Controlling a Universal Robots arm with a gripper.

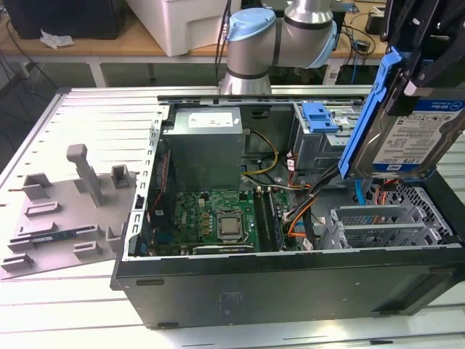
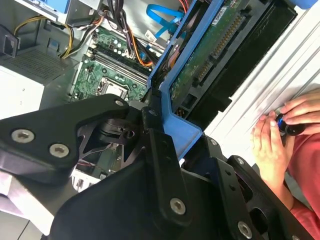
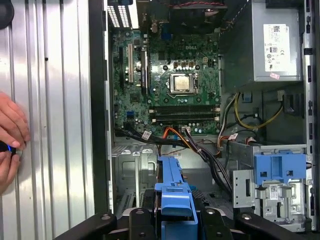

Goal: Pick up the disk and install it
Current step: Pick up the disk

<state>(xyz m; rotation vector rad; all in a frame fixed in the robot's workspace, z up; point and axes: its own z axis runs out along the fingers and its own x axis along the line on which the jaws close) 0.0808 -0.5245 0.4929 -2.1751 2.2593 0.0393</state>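
Note:
The disk (image 1: 418,138) is a silver hard drive with a blue-and-white label, framed by a blue carrier rail (image 1: 363,120). It hangs tilted in the air over the end of the open computer case (image 1: 290,287) at the exterior view's right. My gripper (image 1: 420,76) is shut on it from above. The second wrist view shows the disk's green circuit-board underside (image 2: 200,65) and a black finger (image 2: 157,150) pressed against the blue rail. In the first wrist view the rail's edge (image 3: 172,192) sits between the fingers of the gripper (image 3: 172,222). Beneath the disk is a metal drive cage (image 1: 385,222).
Inside the case are a motherboard (image 1: 218,218), a grey power supply box (image 1: 203,149), cables (image 1: 301,200) and a blue bracket without a drive (image 1: 320,116). A grey fixture (image 1: 69,211) lies on the table at the exterior view's left. A person's hands (image 2: 280,135) rest beside the case.

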